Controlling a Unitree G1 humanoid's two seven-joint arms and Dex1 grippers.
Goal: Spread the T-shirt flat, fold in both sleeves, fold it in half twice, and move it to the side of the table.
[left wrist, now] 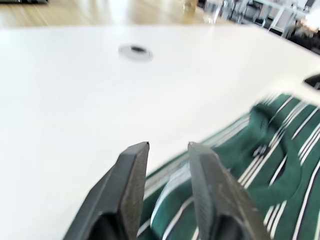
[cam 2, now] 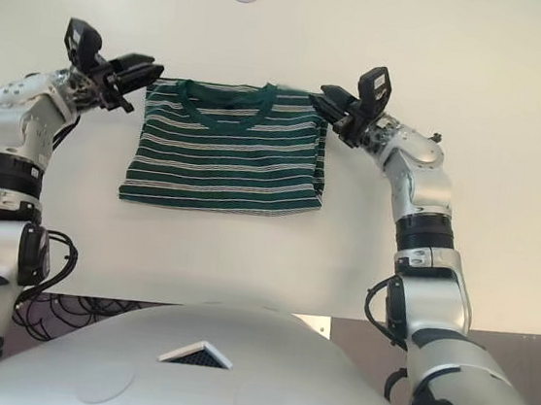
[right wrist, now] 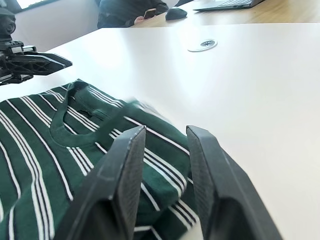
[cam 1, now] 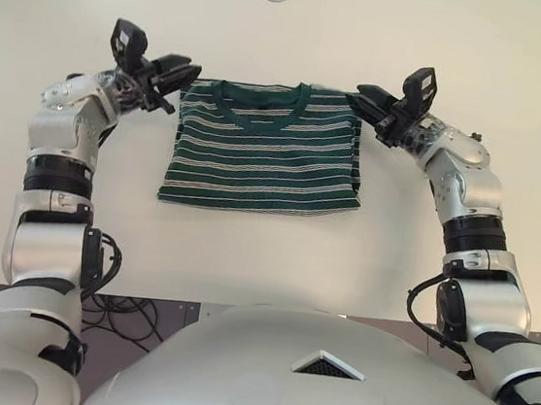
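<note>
T-shirt (cam 1: 264, 153): green, striped, sleeves tucked in, lying on the white table (cam 1: 464, 49) just ahead of me, collar pointing away, long axis seemingly running left to right. I am holding my left gripper (cam 1: 190, 70) and right gripper (cam 1: 363, 97) at its far corners, fingers apart. Risk: pinching only the top layer and dragging the folds open.

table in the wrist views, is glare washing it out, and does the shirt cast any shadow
Left wrist view: the table is bright and nearly featureless, though the round grommet can be made out. Right wrist view: a pale sheen lies on it beyond the T-shirt. Left eye view: even light, only a thin faint shadow under the T-shirt's near edge.
</note>
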